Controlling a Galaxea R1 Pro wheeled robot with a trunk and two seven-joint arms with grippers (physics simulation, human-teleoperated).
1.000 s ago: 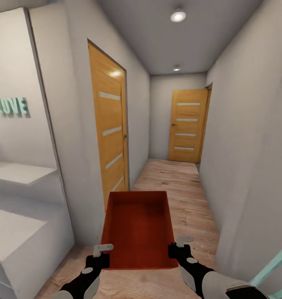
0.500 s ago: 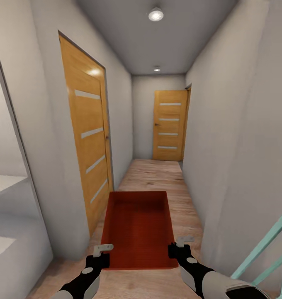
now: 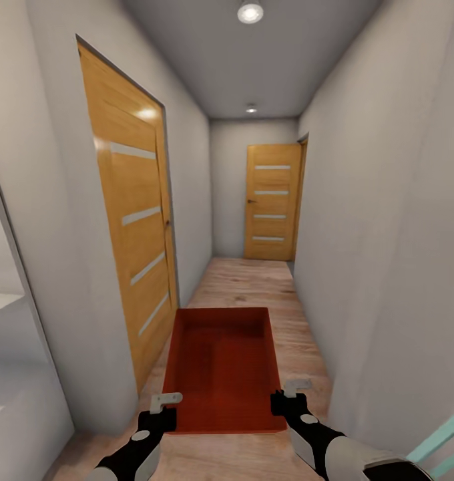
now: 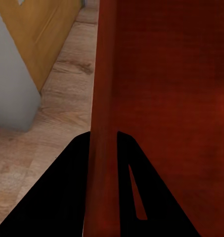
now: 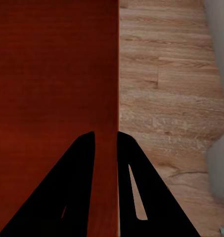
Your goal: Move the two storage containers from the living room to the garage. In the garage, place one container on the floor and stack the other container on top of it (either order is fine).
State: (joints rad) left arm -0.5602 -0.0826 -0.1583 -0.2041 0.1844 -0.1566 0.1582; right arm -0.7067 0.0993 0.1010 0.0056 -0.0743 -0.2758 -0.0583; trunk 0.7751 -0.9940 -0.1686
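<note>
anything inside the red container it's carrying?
Nothing visible inside the storage container: bare red bottom and walls. The near wall hides a strip of the bottom. Left tool and right tool clamp its side walls, over wood flooring.

head down hallway, wrists close on container (image 3: pixel 223 367)

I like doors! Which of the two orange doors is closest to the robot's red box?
The door on the left wall, right beside the storage container. It looks big and slanted along the hallway. The other door is small, facing us at the hallway's far end.
</note>
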